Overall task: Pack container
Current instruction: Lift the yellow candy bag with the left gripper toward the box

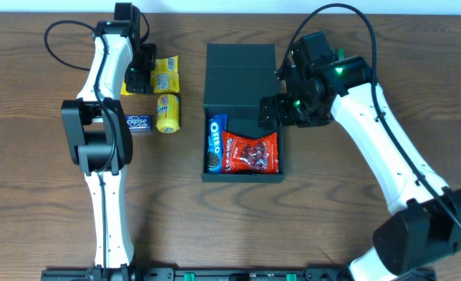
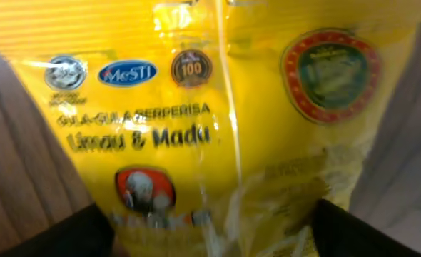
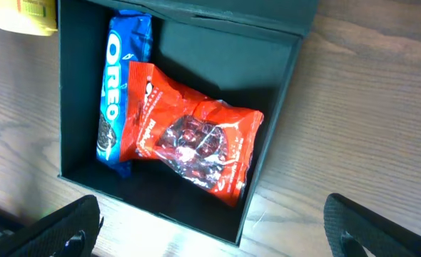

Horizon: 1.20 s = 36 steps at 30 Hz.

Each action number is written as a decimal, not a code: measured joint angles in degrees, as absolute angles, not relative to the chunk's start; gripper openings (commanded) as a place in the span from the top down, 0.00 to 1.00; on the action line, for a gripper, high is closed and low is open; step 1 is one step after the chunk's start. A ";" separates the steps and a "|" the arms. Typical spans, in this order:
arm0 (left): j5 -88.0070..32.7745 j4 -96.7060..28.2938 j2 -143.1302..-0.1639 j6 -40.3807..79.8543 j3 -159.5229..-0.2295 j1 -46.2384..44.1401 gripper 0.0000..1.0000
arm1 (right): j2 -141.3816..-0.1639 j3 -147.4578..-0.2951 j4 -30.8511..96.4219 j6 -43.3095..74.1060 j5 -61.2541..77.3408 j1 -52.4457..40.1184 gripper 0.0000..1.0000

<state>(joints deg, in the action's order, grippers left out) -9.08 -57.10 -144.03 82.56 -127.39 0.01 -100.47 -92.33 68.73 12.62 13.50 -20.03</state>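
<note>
The container is a dark square box at mid-table, its flap lid lying open at the far side. Inside lie a blue Oreo packet and a red snack packet, also seen in the right wrist view as the Oreo packet and the red packet. My left gripper is down over a yellow sweets packet. In the left wrist view its black fingers stand wide on either side of that packet. My right gripper hovers open and empty over the container's right side.
A yellow can and a small blue Eclipse packet lie on the wooden table left of the container. Both arm bases stand at the near edge. The right arm's body reaches over the table to the container's right.
</note>
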 measured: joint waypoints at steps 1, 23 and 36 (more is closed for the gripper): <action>-9.28 -57.06 -144.29 82.46 -127.39 0.01 0.24 | -100.44 -92.33 68.88 12.62 13.50 -20.03 0.01; -12.67 -58.39 -144.42 76.58 -132.20 1.63 0.85 | -100.47 -92.33 69.25 12.62 13.50 -15.88 0.01; -11.86 -76.01 -143.35 67.61 -152.75 -0.08 0.94 | -100.44 -92.33 72.23 12.58 13.47 -0.78 0.01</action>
